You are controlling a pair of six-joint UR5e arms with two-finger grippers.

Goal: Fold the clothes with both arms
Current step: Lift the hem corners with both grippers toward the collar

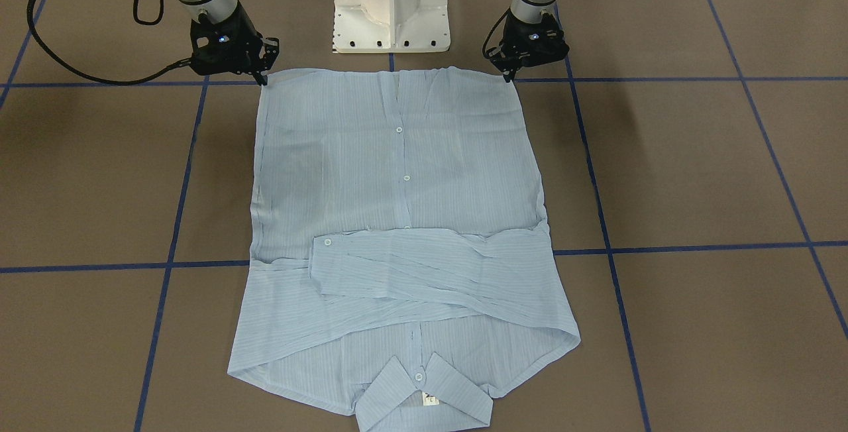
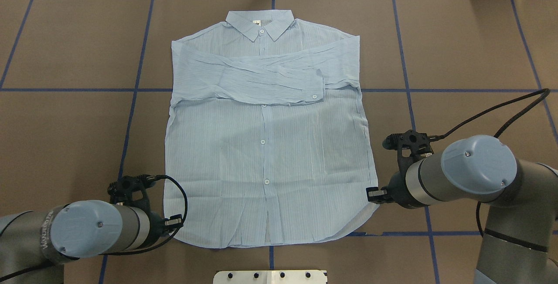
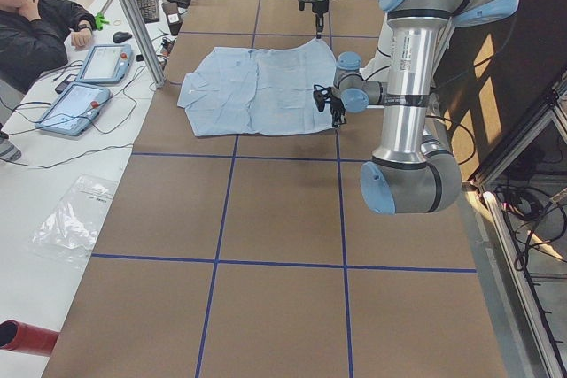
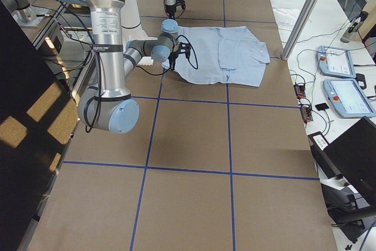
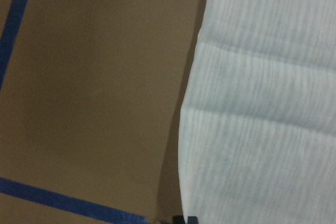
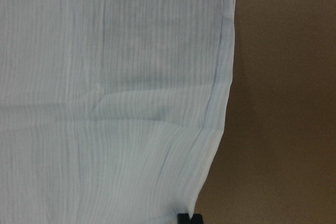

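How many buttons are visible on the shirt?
5 on the shirt: a collar button, a cuff button, three front buttons. Others may hide under the folded sleeves.

A person [image 3: 40, 24] sits beside the blue-gridded brown table [image 2: 65, 35], where a white pedestal [image 1: 391, 8] stands.

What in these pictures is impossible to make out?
- Writing on the neck tag: too small, front-facing view.
- Buttons under the crossed sleeves: covered, overhead view.
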